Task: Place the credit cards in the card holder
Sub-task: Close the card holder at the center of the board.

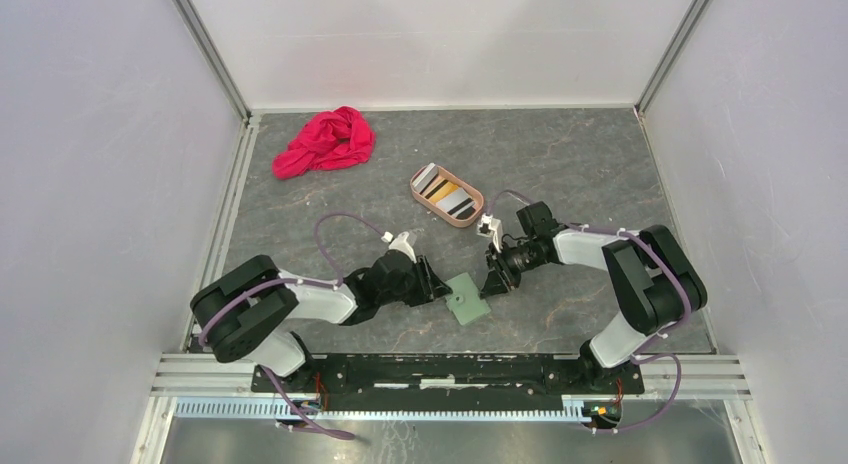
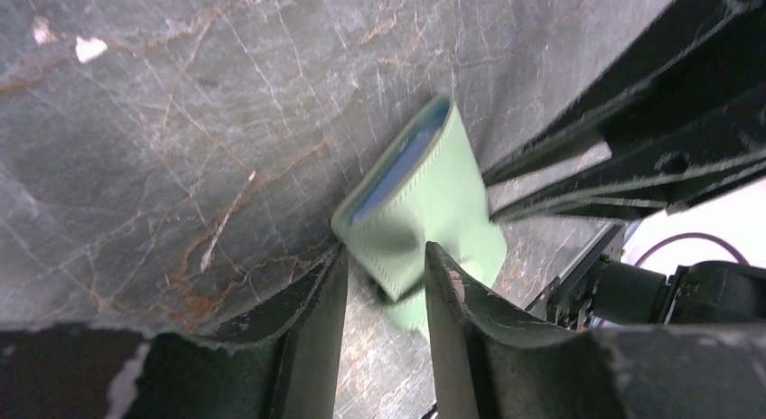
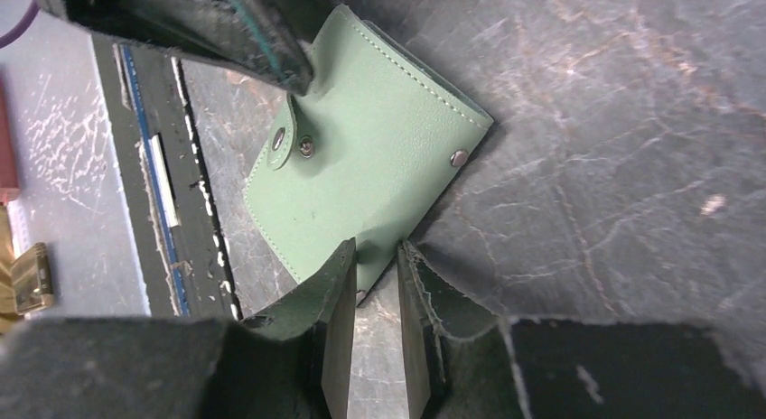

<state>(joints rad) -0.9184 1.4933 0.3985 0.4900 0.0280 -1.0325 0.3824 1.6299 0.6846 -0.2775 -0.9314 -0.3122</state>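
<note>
The sage-green card holder (image 1: pixel 467 297) lies folded on the dark table between both arms. In the left wrist view the card holder (image 2: pixel 425 198) is blurred and shows a blue inner edge; my left gripper (image 2: pixel 384 256) stands open, one corner of it loose between the fingertips. In the right wrist view my right gripper (image 3: pixel 375 256) is slightly open at the opposite corner of the card holder (image 3: pixel 361 166), whose snap tab (image 3: pixel 284 144) is unfastened. From above, the left gripper (image 1: pixel 437 284) and right gripper (image 1: pixel 493 282) flank it. The credit cards (image 1: pixel 445 191) lie in a tray.
The pinkish-tan oval tray (image 1: pixel 470 220) sits just beyond the right gripper. A red cloth (image 1: pixel 325 142) lies bunched at the back left. White walls enclose the table on three sides, and a black rail (image 1: pixel 450 369) runs along the near edge.
</note>
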